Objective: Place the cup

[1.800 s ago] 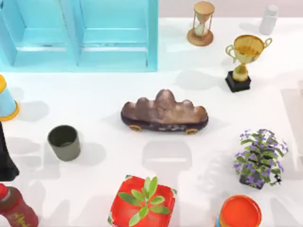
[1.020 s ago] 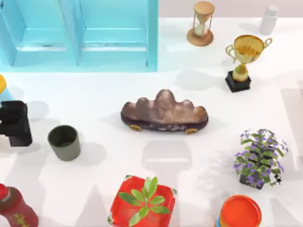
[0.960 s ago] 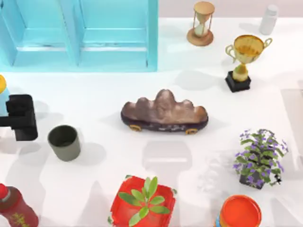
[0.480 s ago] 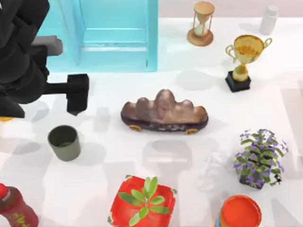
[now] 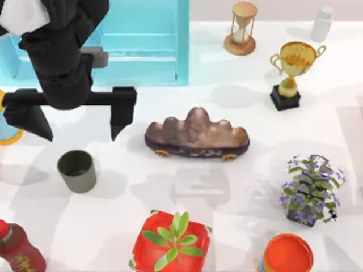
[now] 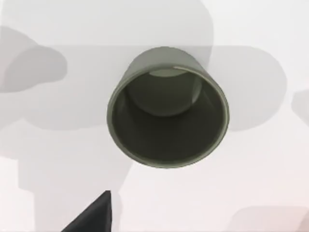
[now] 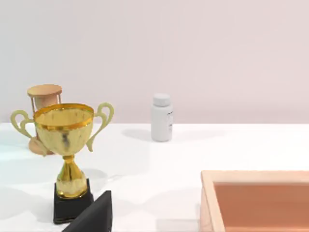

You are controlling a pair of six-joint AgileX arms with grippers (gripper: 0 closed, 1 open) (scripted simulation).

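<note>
Risks first. Cup (image 5: 77, 170) upright on tabletop (image 5: 187, 204), left side, nearer than rock ornament (image 5: 196, 135) and well left of red plant pot (image 5: 172, 243); untouched, nothing inside. Left gripper (image 5: 76, 122) above and slightly to the far side of it, fingers spread wide, one tip (image 5: 120, 121) to the right and one (image 5: 34, 122) to the left. Likely failure, as a judgement: descent off-centre, so that one finger lands on the rim instead of outside the wall, tipping or skidding the cup toward the sauce bottle (image 5: 18, 247) at the near-left corner. Second risk: smooth, slightly tapered wall, so a squeeze too high or too weak probably lets it slip on the lift. Third: blue cone cup (image 5: 7, 122) just beside the left fingertip; a sideways correction could clip it. Blue cabinet (image 5: 136, 45) close behind the arm, so little room for a swing to the far side.

Pose. Left arm reaching in from the far-left, wrist pointing down at the tabletop. Left wrist view: straight down into the cup (image 6: 167, 107), dark inside, roughly centred, so alignment looks fair though not exact; a dark finger tip (image 6: 94, 215) at the frame edge. Height above cup unclear.

Right arm parked at the right; trophy (image 7: 67, 159), white bottle (image 7: 161, 117), hourglass (image 7: 43, 113) and pink tray (image 7: 256, 203) in its wrist view. Right gripper: cannot tell whether spread or closed.
</note>
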